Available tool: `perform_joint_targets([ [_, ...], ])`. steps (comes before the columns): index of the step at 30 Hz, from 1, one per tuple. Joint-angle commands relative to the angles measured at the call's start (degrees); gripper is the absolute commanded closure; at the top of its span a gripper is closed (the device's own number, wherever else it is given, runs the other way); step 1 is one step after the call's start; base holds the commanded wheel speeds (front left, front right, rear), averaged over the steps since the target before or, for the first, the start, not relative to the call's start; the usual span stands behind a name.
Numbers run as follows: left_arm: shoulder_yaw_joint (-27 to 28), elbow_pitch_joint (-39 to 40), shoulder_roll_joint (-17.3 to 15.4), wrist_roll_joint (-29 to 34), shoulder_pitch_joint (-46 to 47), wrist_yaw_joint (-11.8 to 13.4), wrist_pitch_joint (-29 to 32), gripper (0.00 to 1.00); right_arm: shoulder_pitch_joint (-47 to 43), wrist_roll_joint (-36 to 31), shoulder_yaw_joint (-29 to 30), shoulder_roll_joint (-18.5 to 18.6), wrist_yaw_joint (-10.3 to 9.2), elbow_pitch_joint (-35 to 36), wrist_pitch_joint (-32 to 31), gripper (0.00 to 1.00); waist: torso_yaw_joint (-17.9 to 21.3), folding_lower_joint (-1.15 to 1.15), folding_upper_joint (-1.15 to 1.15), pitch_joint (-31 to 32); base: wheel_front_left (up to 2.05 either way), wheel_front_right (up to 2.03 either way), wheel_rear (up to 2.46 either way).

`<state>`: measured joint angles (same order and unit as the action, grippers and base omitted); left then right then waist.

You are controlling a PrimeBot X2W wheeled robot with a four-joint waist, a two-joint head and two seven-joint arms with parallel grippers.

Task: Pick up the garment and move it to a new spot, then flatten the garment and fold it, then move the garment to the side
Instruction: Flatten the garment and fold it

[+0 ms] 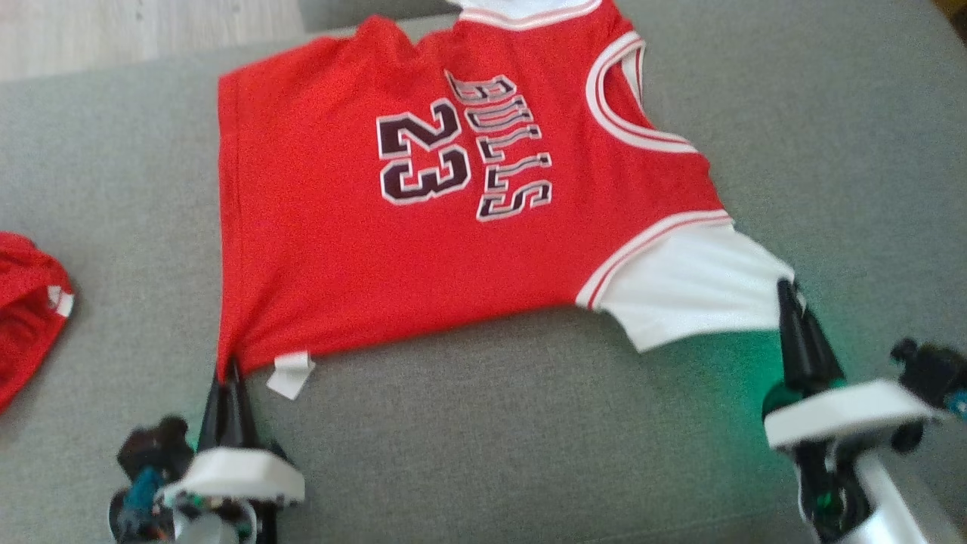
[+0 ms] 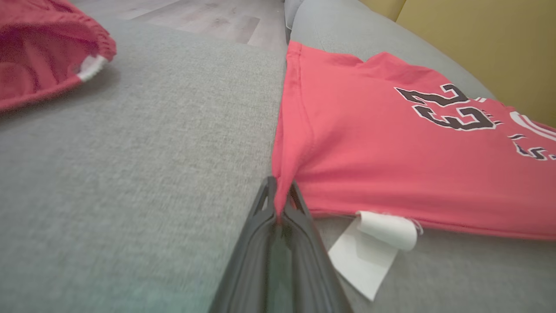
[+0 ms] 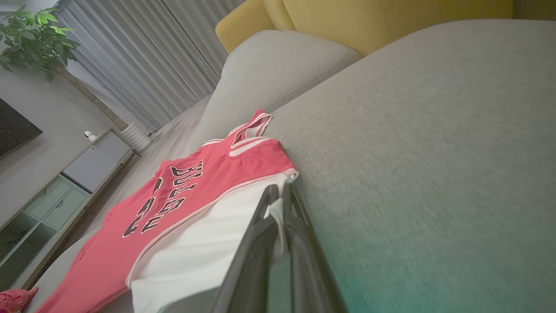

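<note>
Surface: grey woven-fabric sofa seat [image 1: 491, 423], with the red jersey with white sleeves [image 1: 453, 227] spread flat on it.
Left end effector [image 1: 229, 370]: pinched closed on the jersey's hem corner.
Right end effector [image 1: 787, 291]: pinched closed on the white sleeve edge.
Room: pale wood floor [image 2: 208, 21], yellow cushion [image 3: 391, 21], grey curtains [image 3: 143, 56], leafy plant [image 3: 34, 39].

soft, even daylight falls on the sofa [image 1: 468, 423]; the garment [image 1: 363, 249] throws only a thin shadow along its near edge. the head view is slightly smeared, its lettering soft. a green cast tints the sofa beside the right gripper [image 1: 787, 287]. both wrist views blur close to the lens and bow at the edges; the right one is dimmer.
</note>
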<state>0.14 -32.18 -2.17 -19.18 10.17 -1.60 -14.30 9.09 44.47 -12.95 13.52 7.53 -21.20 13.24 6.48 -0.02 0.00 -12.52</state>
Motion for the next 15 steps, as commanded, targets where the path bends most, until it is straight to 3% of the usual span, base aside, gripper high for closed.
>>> perform_joint_targets([
  [1, 2.6, 2.1, -0.8, 0.1, -1.1, -0.1, -0.7, 1.0, -1.3, 0.5, -0.6, 0.7, -0.04, 1.9, 1.2, 1.0, -0.1, 0.02, 0.0, 1.9, 0.0, 0.0, 0.0],
  [15, -2.5, 7.7, -0.7, -3.8, -14.1, 0.2, -0.7, 1.0, -16.0, 1.2, 1.9, 0.6, -0.04, 5.9, -0.9, 1.0, -3.6, 0.02, 0.0, 9.5, 0.0, 0.0, 0.0],
])
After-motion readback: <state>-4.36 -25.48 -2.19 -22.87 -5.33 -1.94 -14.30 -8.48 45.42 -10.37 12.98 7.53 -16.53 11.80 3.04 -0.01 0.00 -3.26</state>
